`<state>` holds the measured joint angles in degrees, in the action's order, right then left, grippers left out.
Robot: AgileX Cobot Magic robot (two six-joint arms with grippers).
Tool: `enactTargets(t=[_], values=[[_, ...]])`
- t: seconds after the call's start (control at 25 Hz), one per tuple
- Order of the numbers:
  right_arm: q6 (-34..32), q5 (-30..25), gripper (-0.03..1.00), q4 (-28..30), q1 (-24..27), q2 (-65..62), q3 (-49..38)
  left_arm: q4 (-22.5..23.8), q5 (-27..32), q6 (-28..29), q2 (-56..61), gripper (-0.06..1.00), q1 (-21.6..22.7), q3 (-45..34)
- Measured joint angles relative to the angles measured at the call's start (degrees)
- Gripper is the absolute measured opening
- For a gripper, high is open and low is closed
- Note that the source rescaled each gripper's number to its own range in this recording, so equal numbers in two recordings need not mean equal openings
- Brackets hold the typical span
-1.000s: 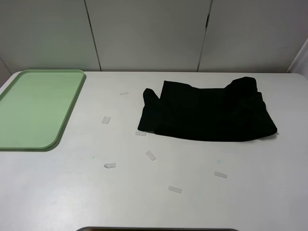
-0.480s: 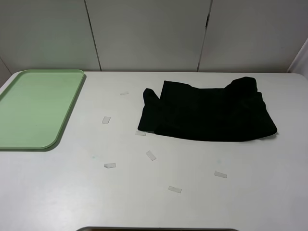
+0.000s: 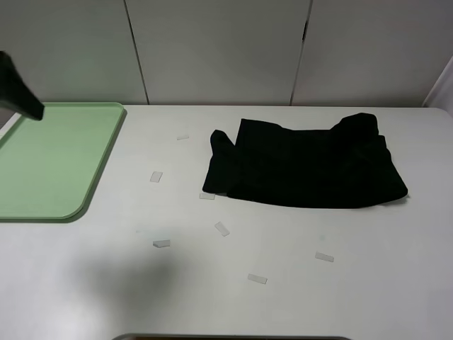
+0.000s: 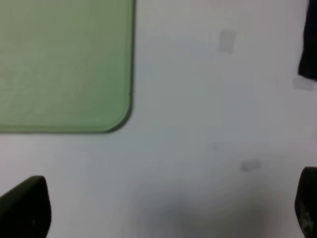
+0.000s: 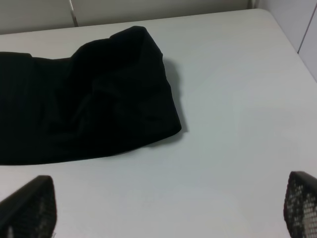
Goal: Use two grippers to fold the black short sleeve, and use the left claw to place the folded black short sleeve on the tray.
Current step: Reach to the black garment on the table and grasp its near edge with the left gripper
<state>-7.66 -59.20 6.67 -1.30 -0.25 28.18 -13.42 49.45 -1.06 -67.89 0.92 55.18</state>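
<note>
A dark piece of the left arm (image 3: pixel 20 95) has just come into the high camera's view at the edge, over the far corner of the tray (image 3: pixel 49 163). It was absent half a second earlier. A soft shadow has also appeared on the white table (image 3: pixel 396 283) in front of the tray. The shirt has not moved. This suggests the arms are only starting their approach and no fold has begun.

The left claw (image 4: pixel 166 208) is spread wide and empty, hanging above bare table. The mint-green tray (image 4: pixel 64 64) lies ahead of it, with its rounded corner nearest. Only a sliver of the black short sleeve (image 4: pixel 311 44) shows, well apart from this claw on the side towards the other arm.

The right claw (image 5: pixel 166 208) is also spread wide and holds nothing. The black short sleeve (image 5: pixel 84 114) lies ahead of it, flat on the table and loosely bunched at the near end, not touching either finger.

Count:
- One black short sleeve (image 3: pixel 304 166).
- One tray, with nothing on it.
- Two claws.
- Seven small pale tape strips (image 3: pixel 222 228) scattered on the table, between the tray and the shirt and in front of it.
</note>
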Motion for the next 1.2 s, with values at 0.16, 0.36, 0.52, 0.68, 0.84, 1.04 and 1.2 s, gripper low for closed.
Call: enactTargets(t=[0.16,0.36,0.52,0.68,0.84,1.04,1.2], values=[[0.0,0.0,1.0,0.0,0.0,0.0,0.0,-3.8,-6.2,-1.8,-10.9,0.99,-4.2,3.9],[0.0,0.0,1.0,0.0,0.0,0.0,0.0,-4.2,-11.6,0.5,-24.3,0.99,-13.2,10.9],[0.0,0.0,1.0,0.0,0.0,0.0,0.0,-4.2,-13.7,4.3,-34.6,0.99,-19.8,16.9],[0.0,0.0,1.0,0.0,0.0,0.0,0.0,-4.4,-15.5,7.3,-43.4,0.99,-25.2,22.0],[0.0,0.0,1.0,0.0,0.0,0.0,0.0,-4.6,-17.2,10.2,-50.0,0.99,-29.1,26.2],[0.0,0.0,1.0,0.0,0.0,0.0,0.0,-4.4,-19.3,13.3,-55.2,0.99,-31.8,29.6],[0.0,0.0,1.0,0.0,0.0,0.0,0.0,-4.3,-20.3,14.5,-58.4,0.99,-32.8,31.7]])
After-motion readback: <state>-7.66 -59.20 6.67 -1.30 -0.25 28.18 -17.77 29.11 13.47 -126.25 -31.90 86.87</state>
